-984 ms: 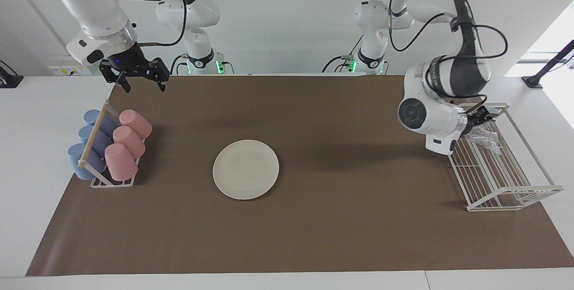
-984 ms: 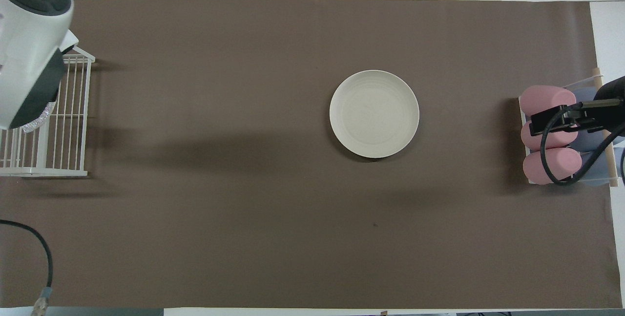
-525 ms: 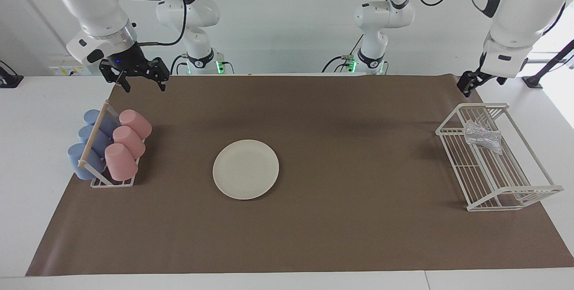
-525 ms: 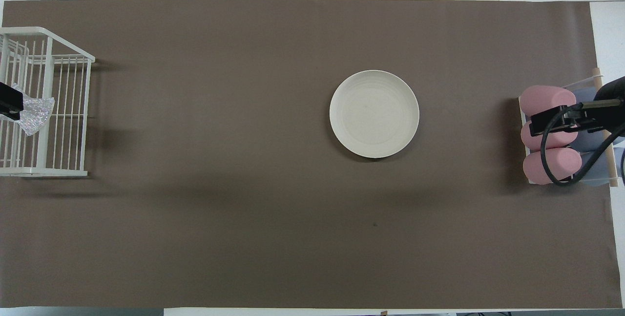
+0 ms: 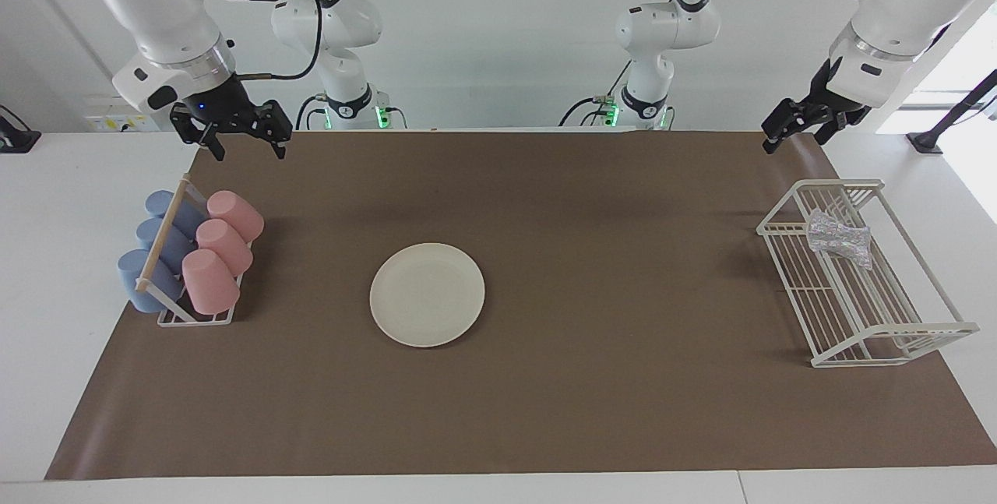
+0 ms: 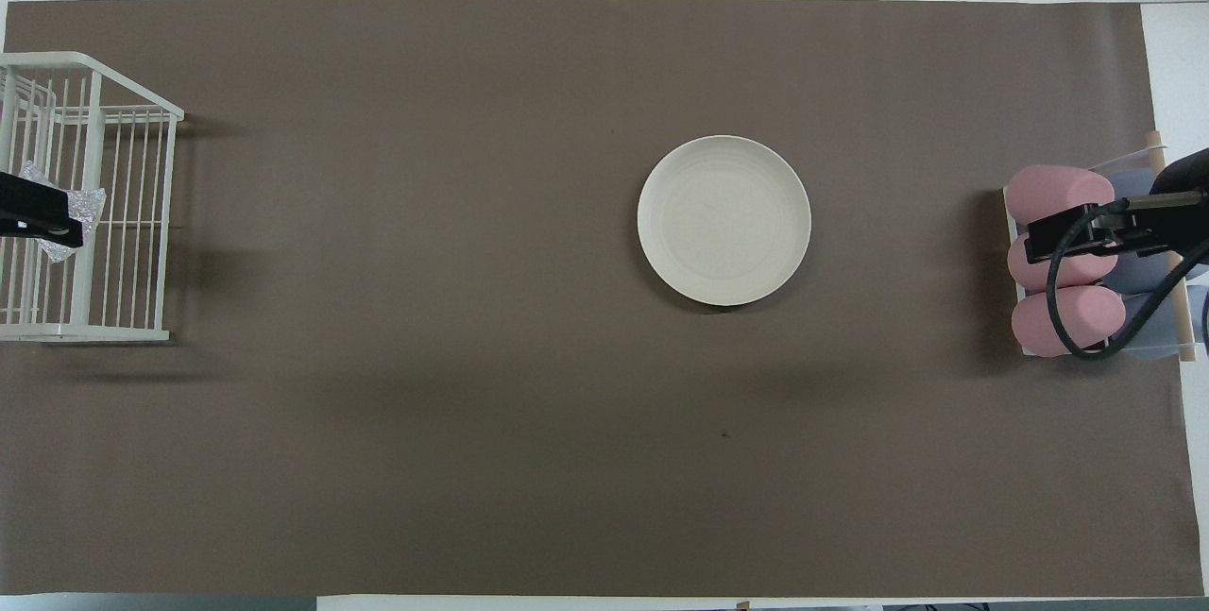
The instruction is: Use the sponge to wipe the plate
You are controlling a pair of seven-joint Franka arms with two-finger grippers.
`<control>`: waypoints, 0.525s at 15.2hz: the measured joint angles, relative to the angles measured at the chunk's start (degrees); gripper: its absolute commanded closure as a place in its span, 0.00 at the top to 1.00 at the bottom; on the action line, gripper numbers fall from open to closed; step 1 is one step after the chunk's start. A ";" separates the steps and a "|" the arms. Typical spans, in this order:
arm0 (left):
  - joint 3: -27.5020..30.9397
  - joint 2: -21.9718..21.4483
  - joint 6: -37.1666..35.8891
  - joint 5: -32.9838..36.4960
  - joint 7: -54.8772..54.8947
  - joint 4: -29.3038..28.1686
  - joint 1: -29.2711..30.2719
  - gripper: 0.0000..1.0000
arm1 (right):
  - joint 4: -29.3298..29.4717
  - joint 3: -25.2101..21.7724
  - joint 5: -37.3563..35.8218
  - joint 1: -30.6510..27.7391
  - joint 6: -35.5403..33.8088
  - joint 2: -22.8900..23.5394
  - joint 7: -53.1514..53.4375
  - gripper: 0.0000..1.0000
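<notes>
The cream-white plate [image 5: 427, 294] lies flat on the brown mat near the table's middle, and it also shows in the overhead view [image 6: 723, 220]. The silvery crinkled sponge [image 5: 839, 237] lies in the white wire rack [image 5: 888, 333] at the left arm's end. In the overhead view the sponge [image 6: 87, 207] is partly covered. My left gripper [image 5: 793, 136] is open and empty, raised in the air over the mat's edge by the rack, well clear of the sponge. It also shows in the overhead view [image 6: 38, 219]. My right gripper [image 5: 245, 147] is open and empty, waiting above the cup rack.
A small rack [image 5: 195, 317] holds three pink cups [image 5: 220, 252] and three blue cups [image 5: 152, 255] at the right arm's end. The brown mat [image 5: 592, 403] covers most of the table.
My left arm has lifted a little higher and moved sideways near the wire rack. The sponge stayed in the rack. The right arm has not moved.
</notes>
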 measured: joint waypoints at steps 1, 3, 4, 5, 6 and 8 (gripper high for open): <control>-0.03 -0.06 0.44 -0.01 0.00 -0.05 -0.41 1.00 | 0.00 0.01 0.00 0.07 0.05 0.00 0.17 1.00; -0.21 -0.11 1.51 -0.02 0.00 -0.06 -0.78 1.00 | 0.00 0.13 0.00 0.14 0.68 0.00 1.17 1.00; -0.21 -0.11 1.88 -0.06 0.00 -0.06 -0.91 1.00 | 0.00 0.19 0.00 0.15 0.94 0.00 1.31 1.00; -0.21 -0.11 2.11 -0.24 0.00 -0.07 -0.98 1.00 | 0.00 0.20 0.00 0.15 0.99 0.00 1.35 1.00; -0.21 -0.11 2.22 -0.52 0.00 -0.10 -1.00 1.00 | 0.00 0.20 0.00 0.14 0.99 0.00 1.43 1.00; -0.21 -0.11 2.24 -0.71 0.00 -0.20 -1.00 1.00 | 0.00 0.20 0.00 0.15 1.02 0.00 1.55 1.00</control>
